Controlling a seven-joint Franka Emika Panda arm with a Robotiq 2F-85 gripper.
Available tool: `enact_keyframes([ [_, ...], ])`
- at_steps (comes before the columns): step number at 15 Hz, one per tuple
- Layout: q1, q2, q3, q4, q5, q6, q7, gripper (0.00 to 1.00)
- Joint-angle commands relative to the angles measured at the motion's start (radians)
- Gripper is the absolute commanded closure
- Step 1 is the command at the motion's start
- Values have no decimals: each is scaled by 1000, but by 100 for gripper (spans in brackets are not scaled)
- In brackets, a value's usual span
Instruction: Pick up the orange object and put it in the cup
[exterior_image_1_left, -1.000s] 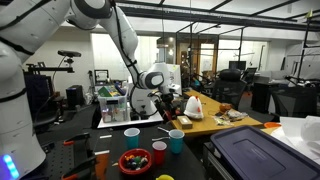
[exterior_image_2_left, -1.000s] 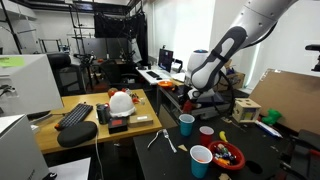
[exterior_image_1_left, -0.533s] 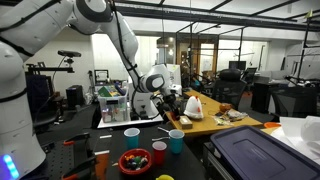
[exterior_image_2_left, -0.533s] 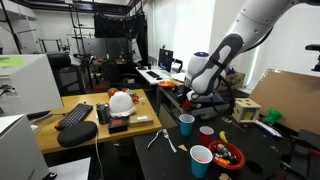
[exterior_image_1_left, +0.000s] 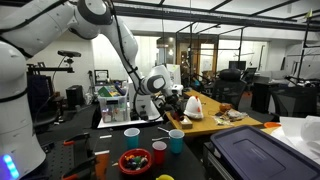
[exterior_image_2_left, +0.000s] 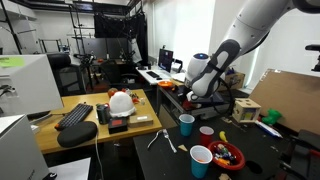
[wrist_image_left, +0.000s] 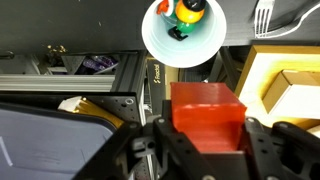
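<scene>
the fingers (wrist_image_left: 268, 150) grip the orange block (wrist_image_left: 207, 115) — held up in the air. a teal cup (exterior_image_1_left: 176, 141) stands below — at the counter (exterior_image_1_left: 95, 138) edge.

Even overhead room light fills both exterior views, which are small and soft, with fine detail smeared. In an exterior view the white robot arm (exterior_image_1_left: 30, 45) at 9 o'clock is nearly blown out. In an exterior view the pale wall (exterior_image_2_left: 300, 50) at 2 o'clock glares, while the 10 o'clock corner sinks into dark. In the wrist view the white inside of the cup (wrist_image_left: 160, 48) at 12 o'clock looks bright and washed, the red block (wrist_image_left: 207, 115) flat and saturated, and the end effector (wrist_image_left: 205, 155) at 6 o'clock dim and out of focus.
</scene>
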Motion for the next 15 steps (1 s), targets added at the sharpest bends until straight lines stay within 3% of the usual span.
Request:
enact_keyframes([
  [1,34,16,-42,13,8,5,28,74],
  [15,66,37,-89,3,-2,-24,17,74],
])
